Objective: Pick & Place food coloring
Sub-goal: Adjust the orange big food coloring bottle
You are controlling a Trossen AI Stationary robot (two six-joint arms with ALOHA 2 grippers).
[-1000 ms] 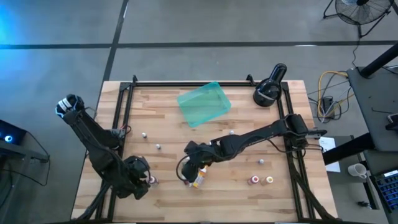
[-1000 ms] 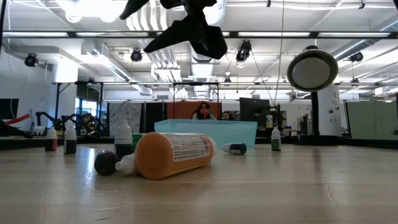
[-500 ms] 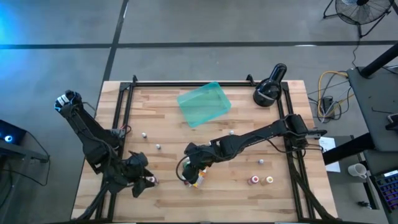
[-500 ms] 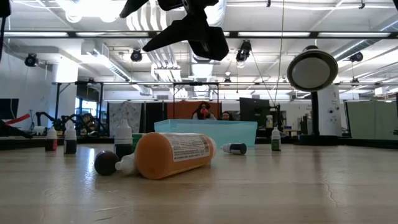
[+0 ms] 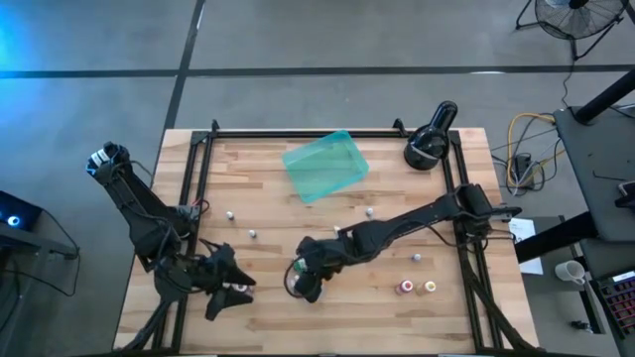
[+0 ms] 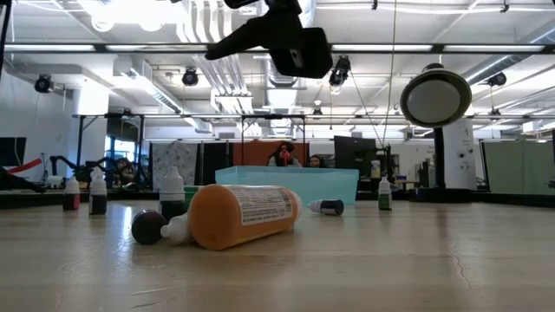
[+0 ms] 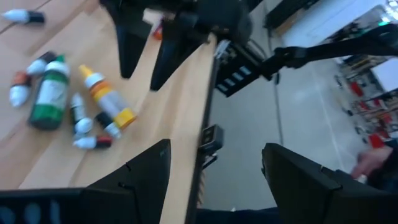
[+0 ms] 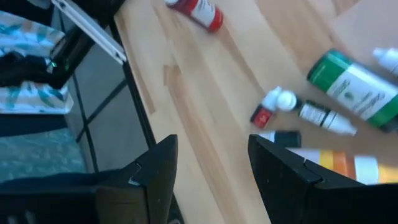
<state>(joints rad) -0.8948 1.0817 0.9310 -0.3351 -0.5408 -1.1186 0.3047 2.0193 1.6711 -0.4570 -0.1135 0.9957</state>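
The teal tray point(image 5: 325, 166) serves as the reference landmark; it lies tilted near the far edge of the wooden table point(image 5: 397, 317), with its far corner reaching the far rail. The food coloring bottles point(image 7: 74, 106) lie scattered well apart from the tray: a cluster sits near the front edge, beneath the right arm, and in the left wrist view it shows a green bottle point(image 7: 48, 93), an orange-and-yellow bottle point(image 7: 106, 102) and several smaller ones lying on their sides. Two small bottles point(image 5: 417, 288) stand nearer the front right corner, and single white-capped ones point(image 5: 252, 234) are spaced between the tray and the front cluster. In the low view an orange bottle point(image 6: 238, 216) lies on its side in front of the tray, with further bottles point(image 6: 87, 195) upright off to one side. The right gripper point(image 5: 310, 283) hangs above the front cluster, well forward of the tray; its fingers point(image 8: 283, 168) stand apart with nothing between them. The left gripper point(image 5: 230, 288) hovers over the front left area, beside a pink bottle point(image 5: 241, 289), with its fingers point(image 7: 298, 180) spread wide and empty. A black round lamp-like device point(image 5: 429, 139) stands at the far right corner, apart from the tray. Open board remains between tray and cluster and along the front right edge.
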